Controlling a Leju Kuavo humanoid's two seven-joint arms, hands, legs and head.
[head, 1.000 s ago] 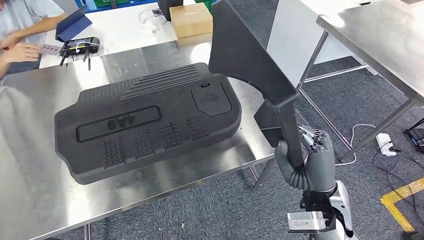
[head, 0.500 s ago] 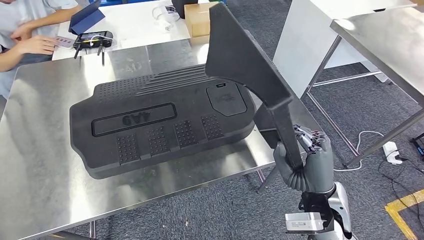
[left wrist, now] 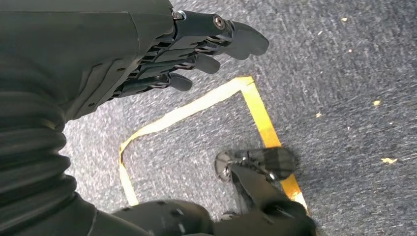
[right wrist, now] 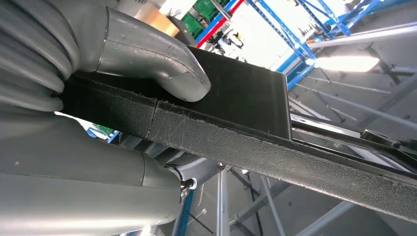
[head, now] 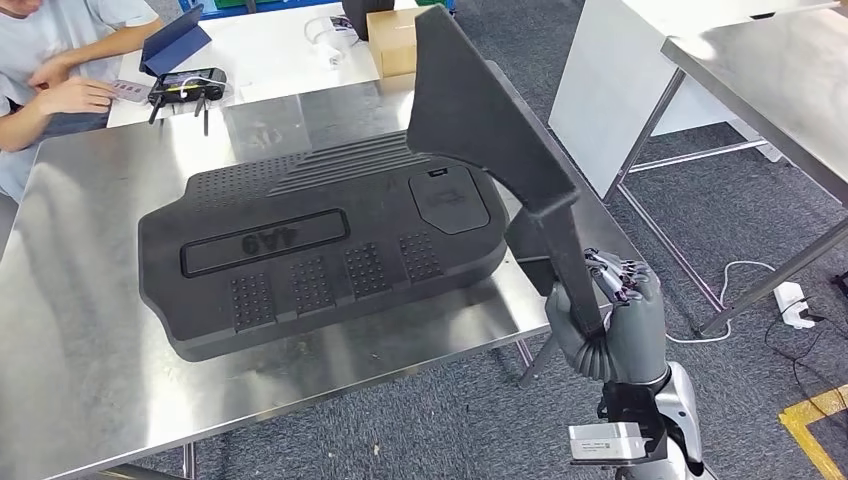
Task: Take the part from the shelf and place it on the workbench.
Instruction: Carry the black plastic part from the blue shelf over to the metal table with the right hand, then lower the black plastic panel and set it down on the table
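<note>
Head view is showing the right hand gripping a black foam part by its narrow lower stem, so the pick from the shelf is evidently done and the placing is what is left. The part is standing almost upright, its wide upper panel leaning over the near right corner of the steel workbench, while the stem and the hand are hanging just off that corner, above the grey carpet. Nothing of the part is resting on the bench top yet, as far as I can judge.

A large black moulded foam panel is already lying flat on the workbench, taking up most of its middle; free steel is showing along the near edge and toward the far left of that panel, so the held part will probably have to go there or on top.

The held part is looking matte, pebbled and thick-edged, with a concave cut-out where the panel narrows into the stem. Right wrist view is showing the thumb pressing one face while the fingers are wrapping the opposite one.

Left wrist view is showing the left hand hanging over the carpet, fingers loosely together and slightly curled, holding nothing.
</note>
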